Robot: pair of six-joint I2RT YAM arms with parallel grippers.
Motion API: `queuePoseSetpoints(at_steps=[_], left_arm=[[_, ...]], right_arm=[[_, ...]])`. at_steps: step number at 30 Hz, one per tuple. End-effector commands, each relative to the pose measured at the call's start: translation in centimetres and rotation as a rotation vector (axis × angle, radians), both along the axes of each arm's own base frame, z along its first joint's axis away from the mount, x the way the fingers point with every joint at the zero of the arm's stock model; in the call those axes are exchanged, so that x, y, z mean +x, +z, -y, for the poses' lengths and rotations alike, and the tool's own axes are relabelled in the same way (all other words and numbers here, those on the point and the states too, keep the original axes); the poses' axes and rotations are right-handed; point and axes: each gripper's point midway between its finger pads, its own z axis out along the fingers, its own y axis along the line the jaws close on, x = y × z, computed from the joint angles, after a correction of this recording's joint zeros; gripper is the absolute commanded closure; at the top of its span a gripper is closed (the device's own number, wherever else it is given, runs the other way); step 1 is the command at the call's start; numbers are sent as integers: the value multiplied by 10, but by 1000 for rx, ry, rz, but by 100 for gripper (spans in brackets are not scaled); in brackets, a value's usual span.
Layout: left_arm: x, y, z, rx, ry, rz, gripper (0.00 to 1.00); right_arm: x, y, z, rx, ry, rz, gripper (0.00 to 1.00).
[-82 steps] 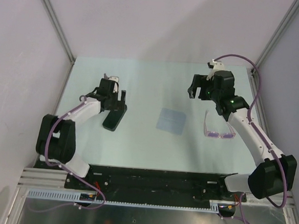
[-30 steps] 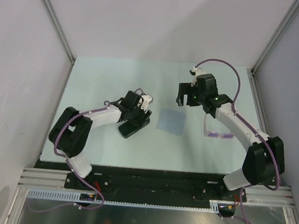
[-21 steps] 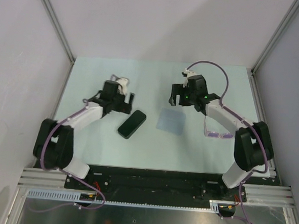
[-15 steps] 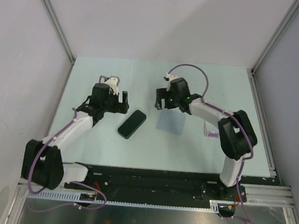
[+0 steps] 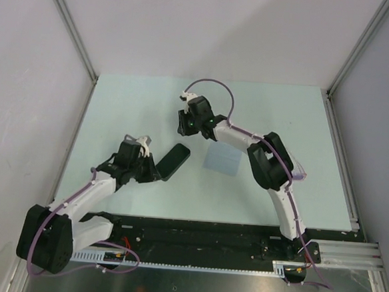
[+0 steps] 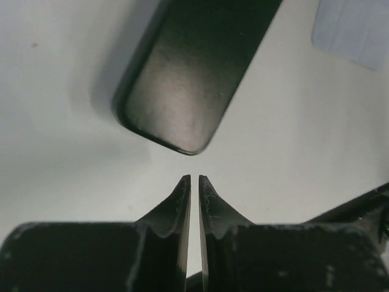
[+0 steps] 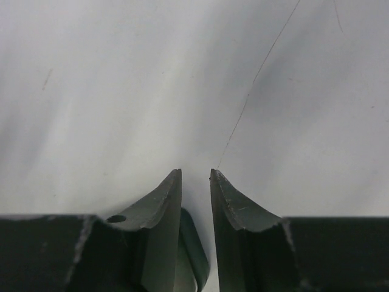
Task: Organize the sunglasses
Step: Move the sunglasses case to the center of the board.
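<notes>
The sunglasses are almost wholly hidden under my right arm; only a pink sliver [image 5: 301, 175] shows at the right. A black oblong case [image 5: 172, 162] lies flat left of centre, also seen in the left wrist view [image 6: 188, 79]. My left gripper [image 5: 154, 172] sits just short of the case's near end, with its jaws [image 6: 194, 177] nearly touching and nothing between them. My right gripper [image 5: 182, 130] hovers beyond the case's far end. Its fingers [image 7: 196, 172] stand a narrow gap apart over bare table, holding nothing.
A pale blue square cloth [image 5: 221, 158] lies right of the case, its corner in the left wrist view [image 6: 358, 30]. The right arm stretches across above it. A dark rounded shape [image 7: 193, 255] shows low behind the right fingers.
The left gripper let go of the case, drew back toward the near left and closed. The right arm swung left from above the sunglasses to beyond the case, its jaws narrowing.
</notes>
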Motion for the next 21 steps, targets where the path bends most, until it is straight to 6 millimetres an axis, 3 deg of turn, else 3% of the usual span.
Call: queuePoseSetpoints(at_steps=[1, 2, 8, 16, 18, 21], left_arm=[[-11, 15, 25, -122, -27, -13, 88], [-14, 14, 28, -118, -44, -16, 89], [-28, -13, 42, -36, -123, -93, 90], [14, -25, 48, 32, -58, -100, 91], [20, -27, 47, 39, -20, -112, 92], [25, -28, 39, 57, 51, -103, 93]], right_arm=[[1, -11, -12, -34, 33, -29, 70], [3, -7, -14, -32, 34, -24, 70], [-10, -26, -18, -72, 88, -70, 69], [-29, -43, -13, -131, 118, -102, 68], [-31, -49, -5, -177, 111, -121, 68], [-47, -52, 15, -244, 114, -187, 67]])
